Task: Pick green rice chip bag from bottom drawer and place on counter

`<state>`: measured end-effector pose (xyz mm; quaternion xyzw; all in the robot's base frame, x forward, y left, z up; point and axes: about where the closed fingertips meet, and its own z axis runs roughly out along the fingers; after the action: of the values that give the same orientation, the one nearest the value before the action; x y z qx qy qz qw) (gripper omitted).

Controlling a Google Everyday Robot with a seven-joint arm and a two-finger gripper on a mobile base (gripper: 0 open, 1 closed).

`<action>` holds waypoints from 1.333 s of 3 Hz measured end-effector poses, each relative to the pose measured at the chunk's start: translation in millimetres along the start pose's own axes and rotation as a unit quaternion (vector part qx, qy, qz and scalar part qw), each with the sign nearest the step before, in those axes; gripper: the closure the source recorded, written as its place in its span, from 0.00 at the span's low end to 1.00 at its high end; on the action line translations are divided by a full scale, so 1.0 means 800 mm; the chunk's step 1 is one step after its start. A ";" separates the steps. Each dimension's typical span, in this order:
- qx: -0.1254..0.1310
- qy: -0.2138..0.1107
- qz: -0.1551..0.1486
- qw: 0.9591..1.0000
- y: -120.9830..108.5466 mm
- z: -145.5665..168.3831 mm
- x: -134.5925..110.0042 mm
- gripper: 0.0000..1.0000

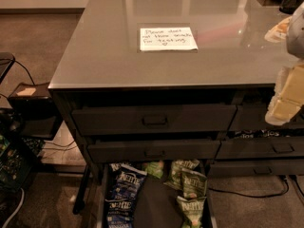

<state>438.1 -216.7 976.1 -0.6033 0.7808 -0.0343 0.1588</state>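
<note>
The bottom drawer [154, 205] is pulled open at the foot of the cabinet. At its back, partly tucked under the drawer above, lies a small bright green pouch, the green rice chip bag [154, 169]; its logo is hidden. The glossy grey counter [118, 56] bears a white handwritten note [167, 39]. My gripper [286, 99], pale cream, hangs at the right edge of the view over the counter's front right corner, far above and to the right of the bag, with nothing seen in it.
The bottom drawer also holds dark blue Kettle bags [122, 191] on the left and duller green Kettle bags [194, 184] on the right. Two shallower drawers [154, 120] sit shut above. A black box [31, 110] and cables stand left of the cabinet.
</note>
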 end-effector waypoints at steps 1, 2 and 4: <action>0.000 0.000 0.000 1.000 0.000 0.000 0.000 0.00; -0.005 -0.018 0.006 1.000 0.013 0.022 0.000 0.00; -0.035 -0.071 0.028 0.996 0.082 0.140 -0.007 0.00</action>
<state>410.4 -178.2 855.0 -0.5877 0.7845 0.0408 0.1936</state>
